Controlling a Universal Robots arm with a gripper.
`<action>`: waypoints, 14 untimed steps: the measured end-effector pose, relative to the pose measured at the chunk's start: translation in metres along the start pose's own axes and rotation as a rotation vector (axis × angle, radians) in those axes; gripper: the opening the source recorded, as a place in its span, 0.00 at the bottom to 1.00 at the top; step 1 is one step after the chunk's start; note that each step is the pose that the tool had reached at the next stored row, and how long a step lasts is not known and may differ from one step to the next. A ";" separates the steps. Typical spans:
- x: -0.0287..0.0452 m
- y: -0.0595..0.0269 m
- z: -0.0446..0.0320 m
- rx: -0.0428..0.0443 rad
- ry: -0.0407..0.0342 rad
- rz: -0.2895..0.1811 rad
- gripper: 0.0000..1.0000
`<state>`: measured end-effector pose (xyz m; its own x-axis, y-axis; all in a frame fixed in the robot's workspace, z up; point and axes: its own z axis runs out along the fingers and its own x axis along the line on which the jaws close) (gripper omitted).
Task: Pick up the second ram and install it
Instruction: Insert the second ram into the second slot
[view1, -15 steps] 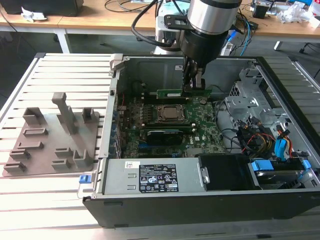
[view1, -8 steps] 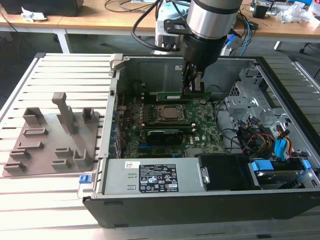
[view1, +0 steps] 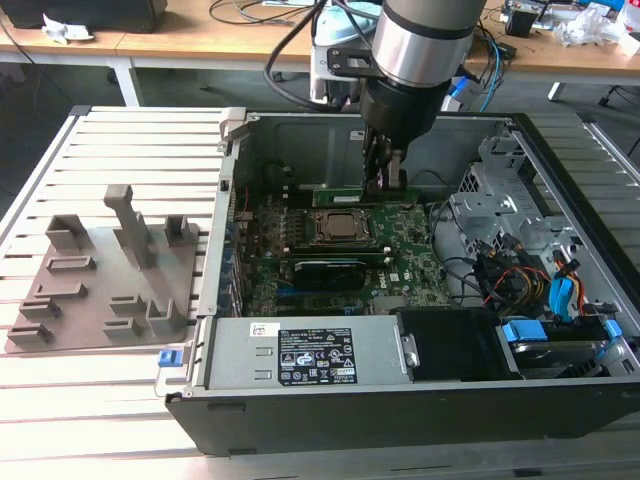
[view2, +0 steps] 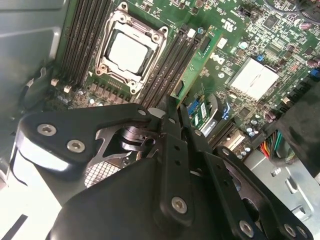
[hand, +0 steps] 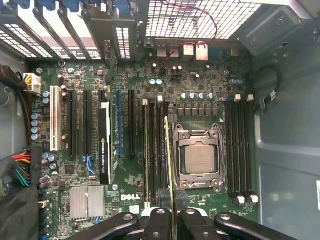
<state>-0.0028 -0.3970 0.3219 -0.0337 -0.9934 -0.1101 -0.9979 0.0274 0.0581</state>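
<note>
The second ram is a slim green stick, and my gripper is shut near the middle of it. In the first wrist view the ram appears edge-on, running out from between the gripper fingers. It hangs over the dark memory slots beside the processor socket, on the side facing the black card. I cannot tell if it touches a slot. In the exterior view the gripper reaches down into the open computer case, the ram level beside it above the motherboard.
A second bank of memory slots lies between the socket and the case wall. The power supply spans the case front. Drive cage and cables crowd the exterior view's right. A grey fixture plate lies outside at the left.
</note>
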 end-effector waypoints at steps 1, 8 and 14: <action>0.0001 0.0000 0.0009 0.0000 0.0003 0.000 0.14; 0.0010 -0.0005 0.0090 0.0000 0.0006 0.000 0.14; 0.0015 -0.0008 0.0138 0.0000 0.0006 0.000 0.14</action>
<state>-0.0028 -0.3971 0.3081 -0.0337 -0.9934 -0.1095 -0.9979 0.0274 0.0580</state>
